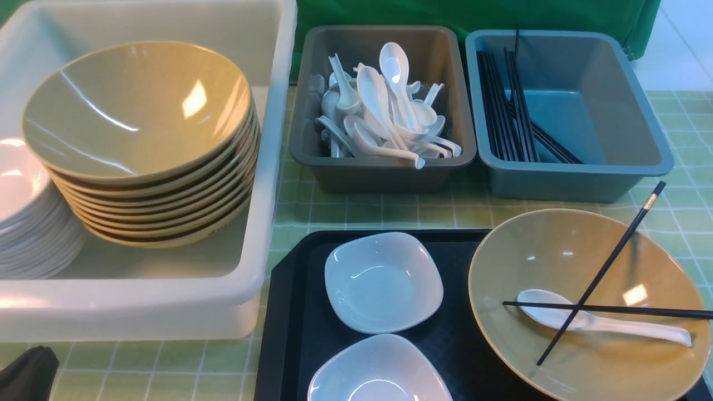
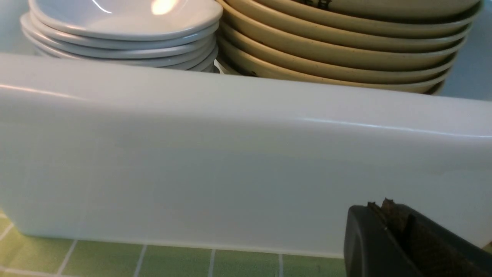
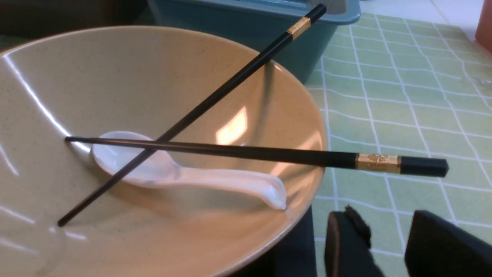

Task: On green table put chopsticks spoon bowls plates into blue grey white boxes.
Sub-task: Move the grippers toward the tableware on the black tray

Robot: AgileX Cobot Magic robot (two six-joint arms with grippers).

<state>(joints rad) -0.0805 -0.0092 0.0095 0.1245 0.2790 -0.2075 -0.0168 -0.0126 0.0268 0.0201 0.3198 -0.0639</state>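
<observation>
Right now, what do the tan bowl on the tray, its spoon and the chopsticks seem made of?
Tan bowl: glossy, faintly speckled, with sharp reflections; melamine or glazed ceramic. Spoon: white, slightly translucent, likely plastic. Chopsticks: smooth black with gold bands; plastic or lacquered wood, unclear.

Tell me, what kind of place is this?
Probably a canteen's dish-sorting spot: bowls stacked in a white box, spoons heaped in a grey box, chopsticks in a blue box, and a tray with more dishes waiting.
</observation>
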